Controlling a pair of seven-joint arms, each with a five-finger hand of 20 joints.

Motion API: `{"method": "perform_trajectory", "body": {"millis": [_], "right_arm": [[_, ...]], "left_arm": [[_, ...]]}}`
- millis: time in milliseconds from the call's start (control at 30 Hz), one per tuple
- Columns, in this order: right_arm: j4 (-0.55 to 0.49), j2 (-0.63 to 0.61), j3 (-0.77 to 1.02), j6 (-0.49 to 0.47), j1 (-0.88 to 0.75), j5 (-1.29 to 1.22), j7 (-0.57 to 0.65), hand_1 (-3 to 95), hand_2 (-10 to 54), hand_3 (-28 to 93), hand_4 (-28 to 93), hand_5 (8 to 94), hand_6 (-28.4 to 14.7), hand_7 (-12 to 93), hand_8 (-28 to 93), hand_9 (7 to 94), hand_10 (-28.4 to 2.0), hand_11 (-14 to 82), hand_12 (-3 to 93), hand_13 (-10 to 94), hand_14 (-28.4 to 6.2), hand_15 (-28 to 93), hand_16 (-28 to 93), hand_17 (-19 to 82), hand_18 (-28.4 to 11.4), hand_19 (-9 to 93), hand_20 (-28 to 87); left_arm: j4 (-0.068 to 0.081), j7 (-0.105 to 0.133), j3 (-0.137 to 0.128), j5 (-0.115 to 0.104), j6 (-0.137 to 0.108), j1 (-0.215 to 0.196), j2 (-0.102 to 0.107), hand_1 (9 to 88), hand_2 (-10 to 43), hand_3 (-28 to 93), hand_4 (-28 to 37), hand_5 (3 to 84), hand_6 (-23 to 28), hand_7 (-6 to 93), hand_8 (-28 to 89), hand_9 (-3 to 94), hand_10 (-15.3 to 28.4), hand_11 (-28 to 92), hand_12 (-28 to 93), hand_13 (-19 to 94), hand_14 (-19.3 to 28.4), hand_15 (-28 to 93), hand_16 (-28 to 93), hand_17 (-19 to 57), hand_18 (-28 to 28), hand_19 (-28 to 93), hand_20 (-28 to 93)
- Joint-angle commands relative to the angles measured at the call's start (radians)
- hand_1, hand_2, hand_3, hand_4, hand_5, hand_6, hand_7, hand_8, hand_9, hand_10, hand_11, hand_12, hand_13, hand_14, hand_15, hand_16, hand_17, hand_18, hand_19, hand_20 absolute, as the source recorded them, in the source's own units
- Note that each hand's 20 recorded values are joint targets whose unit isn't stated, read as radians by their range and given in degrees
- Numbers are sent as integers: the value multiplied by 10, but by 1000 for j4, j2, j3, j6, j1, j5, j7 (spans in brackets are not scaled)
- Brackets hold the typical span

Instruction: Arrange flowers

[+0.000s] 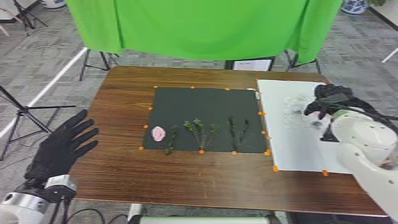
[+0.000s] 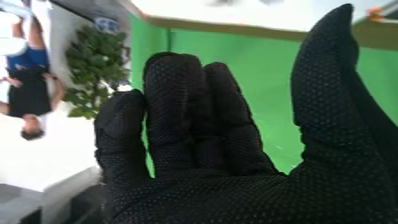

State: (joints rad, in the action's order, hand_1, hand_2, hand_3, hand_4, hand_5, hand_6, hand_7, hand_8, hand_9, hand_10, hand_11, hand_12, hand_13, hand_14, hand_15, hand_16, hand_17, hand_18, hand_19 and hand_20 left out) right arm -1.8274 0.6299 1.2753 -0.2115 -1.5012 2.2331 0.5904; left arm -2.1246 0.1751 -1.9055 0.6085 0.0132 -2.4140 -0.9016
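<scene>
1. The brown table has bare wood left of the black sheet and a broad strip nearer the robot.
2. The green cloth hangs beyond the table's far edge.
3. The black sheet lies mid-table, well inside the left edge; the white sheet, with faint grey marks, lies right beside it.
4. The left hand is at the table's left edge, fingers straight and spread, holding nothing. The right hand is over the far part of the white sheet; in the right wrist view this right hand has fingers extended close together, thumb well apart, pinching nothing.
5. A page beyond the far edge bears writing too small to read.
6. Leafy stems, a dark sprig and thin stems lie apart on the black sheet's near half.
7. The pink flower lies near that sheet's left edge.
8. Orange markers dot the sheets' edges.
</scene>
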Motion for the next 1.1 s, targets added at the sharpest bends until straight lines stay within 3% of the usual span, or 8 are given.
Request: {"method": "perform_trajectory", "body": {"millis": [33,333,667,767,800,933,1100], "right_arm": [[6,-28,56,-9,-101,-10,5,244,-95,908,-283,415,-60,319,-136,477,-138,292,234,473,-119,766,252,227,-223,823,564],[32,-15,36,-9,-95,-13,3,246,-95,901,-283,449,-46,338,-148,533,-129,299,229,490,-114,768,268,229,-222,819,566],[97,-7,-55,28,-15,0,-11,256,-95,900,-283,429,-43,339,-147,543,-125,306,229,499,-109,767,277,237,-220,824,564],[106,-5,-70,50,-6,12,-2,289,-95,902,-282,451,-29,384,-156,589,-112,322,230,533,-98,761,288,252,-213,832,558],[108,-5,-73,51,-3,7,1,320,-95,898,-280,482,-15,407,-169,642,-98,313,256,569,-87,752,304,261,-207,835,553],[112,-4,-75,49,-3,12,-5,433,-95,864,-277,573,11,510,22,810,-50,161,453,645,-67,731,362,304,-201,856,543],[118,-5,-82,89,0,15,-13,486,-95,869,-270,644,19,537,50,866,-48,190,503,701,-54,707,409,340,-202,876,540]], "left_arm": [[7,-5,6,4,11,-2,-12,245,-52,696,-281,236,27,172,-98,206,100,130,203,138,136,200,50,-119,198,312,99],[6,-7,6,6,12,-4,-17,246,-50,694,-281,237,26,171,-98,206,100,131,202,138,136,201,49,-118,198,311,99],[7,0,11,3,8,-2,-15,245,-49,694,-281,237,26,172,-98,206,100,131,202,138,137,201,49,-119,198,312,100],[4,0,8,4,7,-6,-18,244,-50,695,-281,237,26,172,-98,206,100,132,202,138,137,200,49,-119,198,313,100],[4,-3,7,4,7,-6,-18,245,-49,695,-281,237,26,172,-98,206,100,132,202,138,137,200,49,-119,198,313,100],[2,-3,4,3,3,-13,-19,245,-49,695,-281,237,26,171,-98,206,100,131,202,139,137,200,49,-118,198,312,100],[1,-6,3,2,2,-14,-21,245,-48,695,-281,237,27,172,-98,206,100,132,202,138,137,201,49,-119,198,312,100]]}}
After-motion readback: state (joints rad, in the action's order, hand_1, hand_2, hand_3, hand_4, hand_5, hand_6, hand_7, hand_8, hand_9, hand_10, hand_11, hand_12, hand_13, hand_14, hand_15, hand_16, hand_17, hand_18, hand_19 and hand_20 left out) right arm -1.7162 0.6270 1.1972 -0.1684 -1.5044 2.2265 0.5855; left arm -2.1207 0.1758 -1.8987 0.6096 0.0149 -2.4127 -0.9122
